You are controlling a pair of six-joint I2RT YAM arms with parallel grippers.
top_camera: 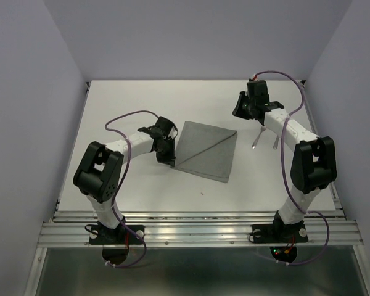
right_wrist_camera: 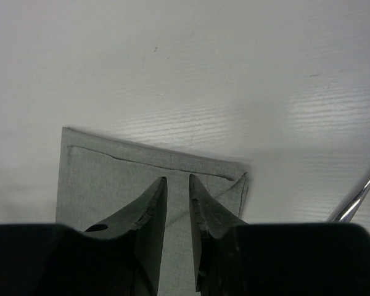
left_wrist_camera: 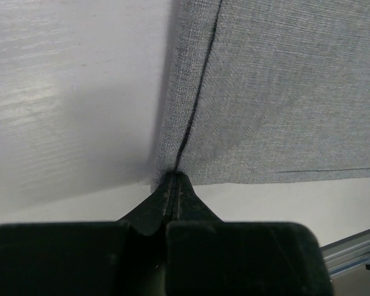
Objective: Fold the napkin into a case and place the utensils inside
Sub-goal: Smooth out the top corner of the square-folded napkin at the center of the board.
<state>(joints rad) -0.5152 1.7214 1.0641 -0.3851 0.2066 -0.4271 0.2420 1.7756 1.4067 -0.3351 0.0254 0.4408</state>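
Left wrist view: my left pincer is clenched on one corner of the napkin. The fingertips are pressed together and the cloth emerges directly ahead of them. A hemmed edge runs straight away from the tips, and the rest of the sheet lies flat ahead and to the right of the pincer. Judged purpose of this grip: a thin, floppy cloth slides on the smooth table, so one corner is held while a fold is formed.

Top external view: the napkin lies between my two pincers, spread out as a full square with a diagonal crease across it. It is not yet the narrow case, so I judge the folding to be at an early stage.

Right wrist view: my right pincer is released, with the fingers slightly apart and nothing between them. The napkin shows beneath and beyond the tips, with a corner just right of them. The tips do not touch the cloth. I judge this pincer to be lined up to take that edge.

The utensils lie on the table to the right of the right pincer, beside the napkin and not on it, partly hidden by my right arm. Lying off the cloth, they do not obstruct the folding
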